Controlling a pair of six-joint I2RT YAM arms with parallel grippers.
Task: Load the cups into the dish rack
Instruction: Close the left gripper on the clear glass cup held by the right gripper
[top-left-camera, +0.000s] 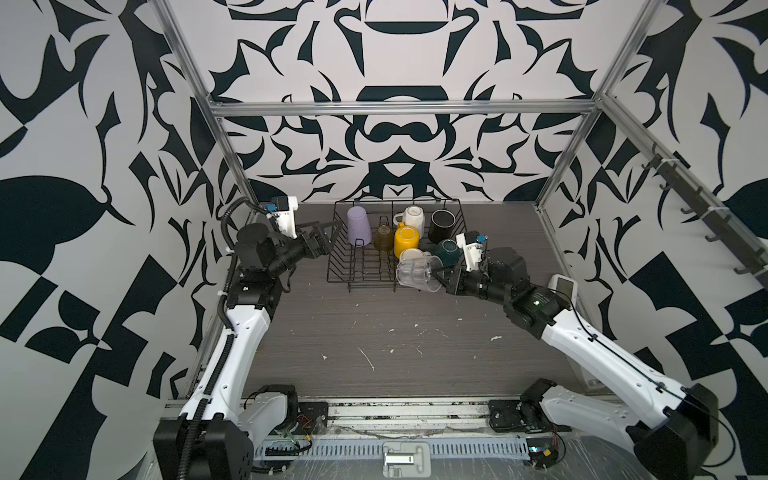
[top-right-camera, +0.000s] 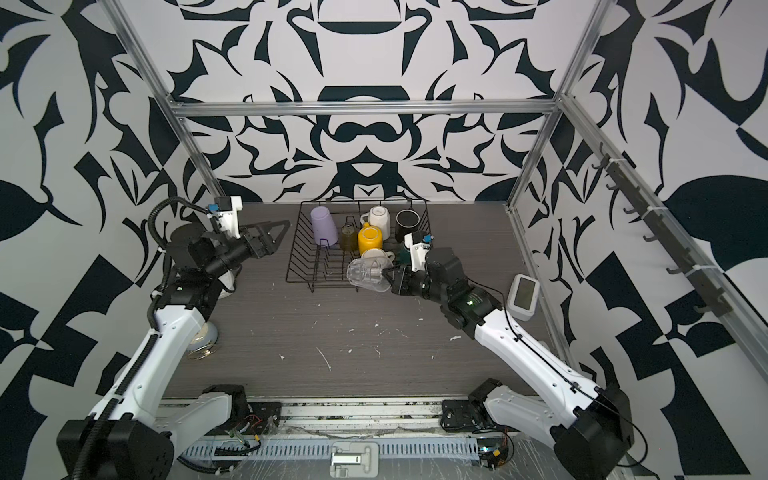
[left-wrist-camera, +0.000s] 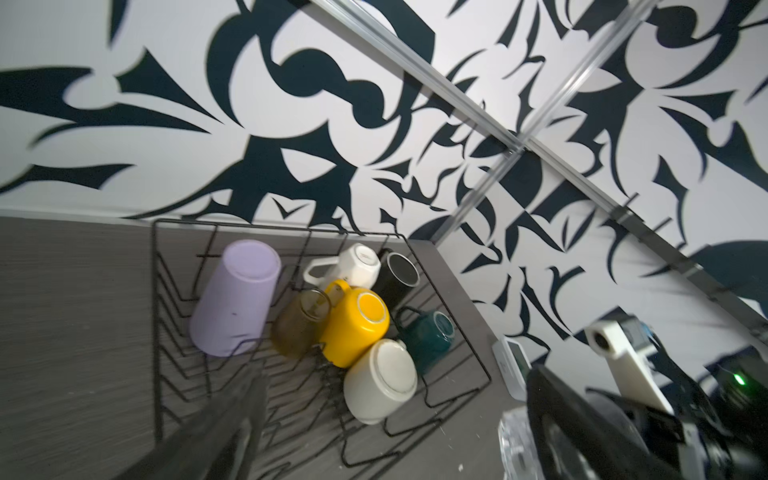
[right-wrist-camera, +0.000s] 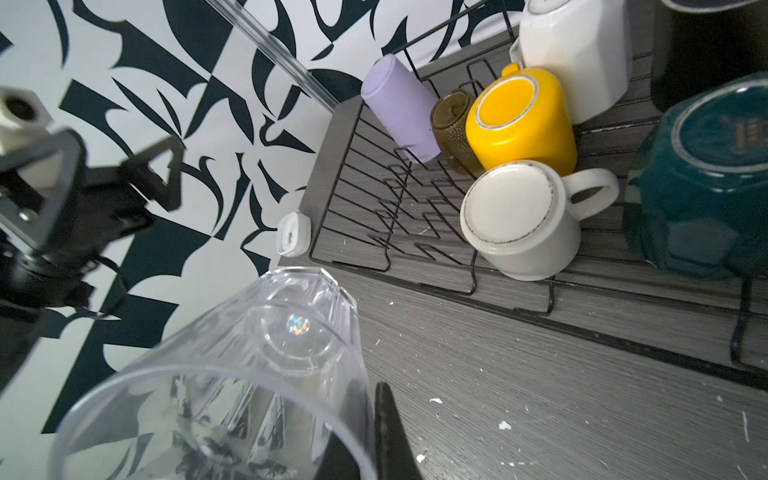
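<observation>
R gripper (top-left-camera: 435, 275) is pinching clear glass (top-left-camera: 417, 274) by rim wall, tipped, hovering at dish rack (top-left-camera: 357, 262) near edge. Prob light, stiff, slick, crackable; rim pinch suiting it. L gripper (top-left-camera: 332, 235) is gaping wide, empty.

Grey wood-grain tabletop (top-left-camera: 374, 328) is carrying a black wire dish rack (top-left-camera: 345, 266), sitting flat toward the far edge, about mid-width. White flecks (top-left-camera: 417, 332) and a long scratch (top-left-camera: 367, 360) are showing across the bare near half. Small white display unit (top-right-camera: 524, 296) is standing at the right edge. Pale rounded object (top-right-camera: 204, 337) is resting at the left edge.
</observation>
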